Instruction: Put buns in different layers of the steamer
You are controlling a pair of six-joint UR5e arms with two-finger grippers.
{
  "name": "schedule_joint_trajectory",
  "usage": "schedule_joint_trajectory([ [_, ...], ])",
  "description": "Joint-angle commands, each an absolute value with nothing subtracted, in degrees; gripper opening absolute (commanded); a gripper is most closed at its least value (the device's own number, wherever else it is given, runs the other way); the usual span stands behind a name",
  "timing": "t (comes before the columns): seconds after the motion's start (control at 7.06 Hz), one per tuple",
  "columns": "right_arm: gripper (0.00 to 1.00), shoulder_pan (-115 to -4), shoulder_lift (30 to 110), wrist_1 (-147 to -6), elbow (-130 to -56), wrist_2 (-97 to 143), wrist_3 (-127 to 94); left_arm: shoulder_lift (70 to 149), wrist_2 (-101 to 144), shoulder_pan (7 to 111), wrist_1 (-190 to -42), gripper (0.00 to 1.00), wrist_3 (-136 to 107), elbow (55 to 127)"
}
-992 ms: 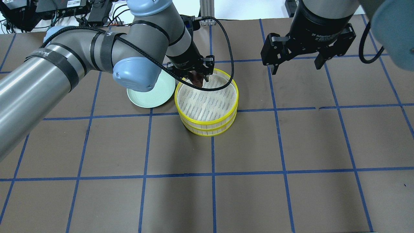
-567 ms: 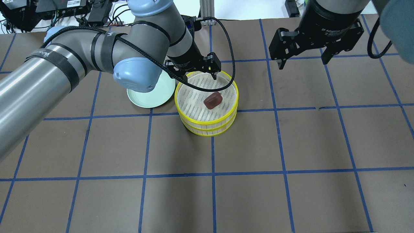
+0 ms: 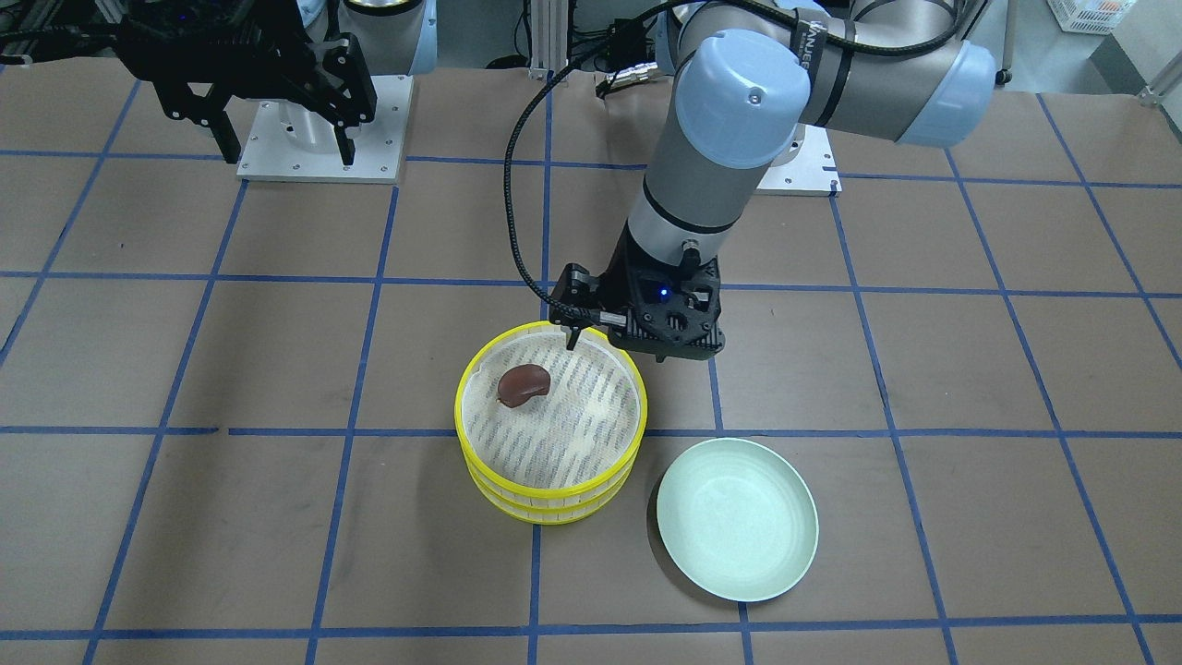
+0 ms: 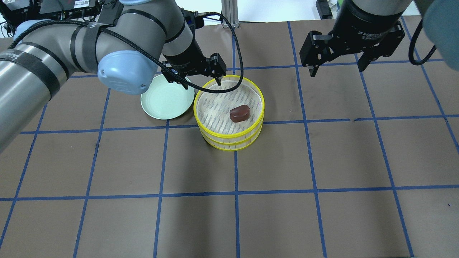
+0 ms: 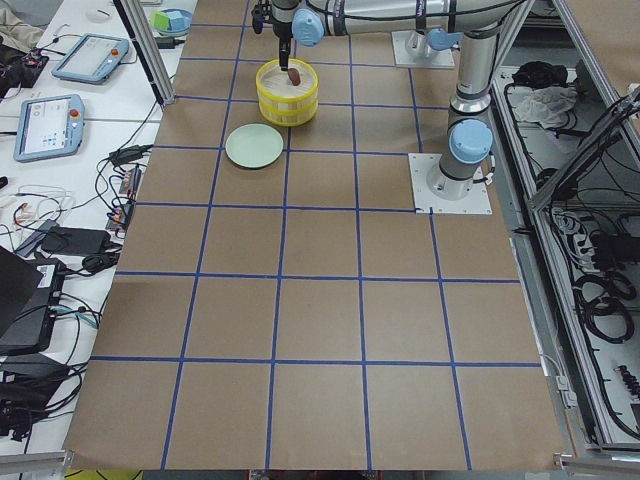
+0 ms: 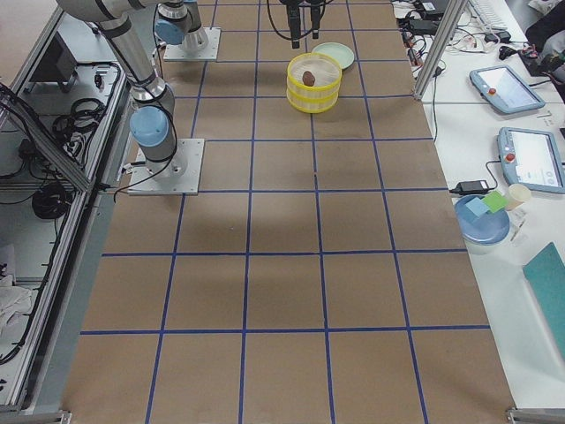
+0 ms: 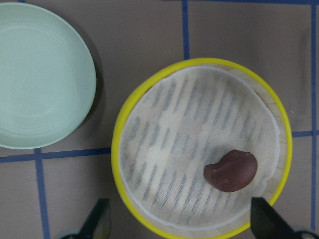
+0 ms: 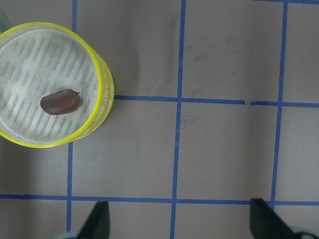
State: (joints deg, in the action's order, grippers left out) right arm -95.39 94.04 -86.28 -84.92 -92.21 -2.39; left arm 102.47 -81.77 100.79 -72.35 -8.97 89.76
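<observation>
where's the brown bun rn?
Overhead view: brown bun lies in the steamer's top tray, right of centre; green plate sits left of the stack.

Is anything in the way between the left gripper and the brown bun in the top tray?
Nothing visible. The brown bun lies uncovered on the top layer's mesh; the left gripper hangs open over that layer's rim, nothing between them.

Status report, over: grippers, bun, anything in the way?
Left gripper open, empty, above steamer. Right gripper open, off aside. Brown bun lying in top layer. Green plate beside steamer.
</observation>
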Motion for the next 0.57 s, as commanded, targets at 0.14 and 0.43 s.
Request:
schedule_joint_trajectory([
  [0.14, 0.96, -93.5, 92.8, -92.2, -84.1, -91.5, -1.8, 96.2, -87.8, 92.3, -86.9, 1.00, 2.4, 85.2],
  [0.43, 1.00, -93.3, 92.1, -92.5, -83.5, -91.2, -2.5, 91.7, -88.7, 90.5, -93.2, 1.00, 2.5, 84.9],
])
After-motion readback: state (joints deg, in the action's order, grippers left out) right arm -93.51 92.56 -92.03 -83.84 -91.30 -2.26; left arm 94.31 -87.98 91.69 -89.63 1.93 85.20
